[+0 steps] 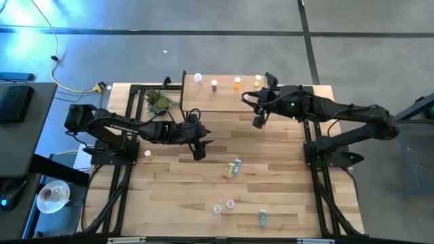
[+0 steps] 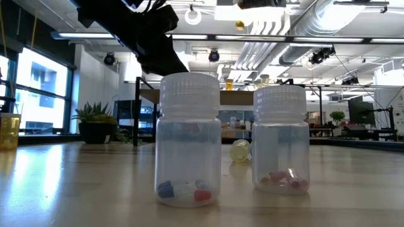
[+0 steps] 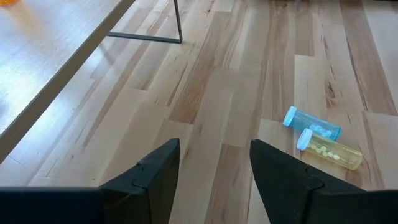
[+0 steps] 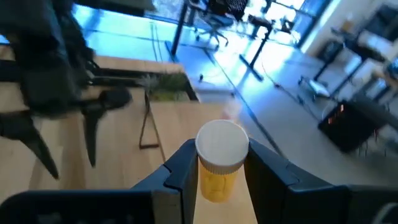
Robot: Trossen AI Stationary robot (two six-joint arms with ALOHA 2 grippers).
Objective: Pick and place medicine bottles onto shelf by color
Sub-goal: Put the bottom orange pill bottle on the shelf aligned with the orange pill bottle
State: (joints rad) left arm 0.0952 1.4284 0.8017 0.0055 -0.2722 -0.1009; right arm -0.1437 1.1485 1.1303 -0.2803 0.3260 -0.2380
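Observation:
My right gripper (image 1: 258, 120) hovers just in front of the shelf (image 1: 227, 98), shut on a yellow bottle with a white cap (image 4: 222, 148). Several bottles stand along the shelf's far edge: white (image 1: 198, 78), pink (image 1: 214, 85), orange (image 1: 237, 82), yellow (image 1: 258, 81). My left gripper (image 1: 199, 146) is open and empty over mid-table. A teal bottle (image 3: 311, 124) and a yellow bottle (image 3: 329, 152) lie on their sides ahead of it. Two clear bottles (image 2: 188, 139) (image 2: 281, 139) stand near the front edge. My right gripper pinches the yellow bottle's body (image 4: 216, 179) between its two fingers (image 4: 180, 165), just below the white cap. The cap stands out above the fingers. The lower end of the bottle shows between the fingers.
A green potted plant (image 1: 159, 100) stands left of the shelf. A small bottle (image 1: 148, 154) sits at mid-left and another (image 1: 262, 216) near the front edge. The shelf's thin black leg (image 3: 177, 22) stands ahead of my left gripper.

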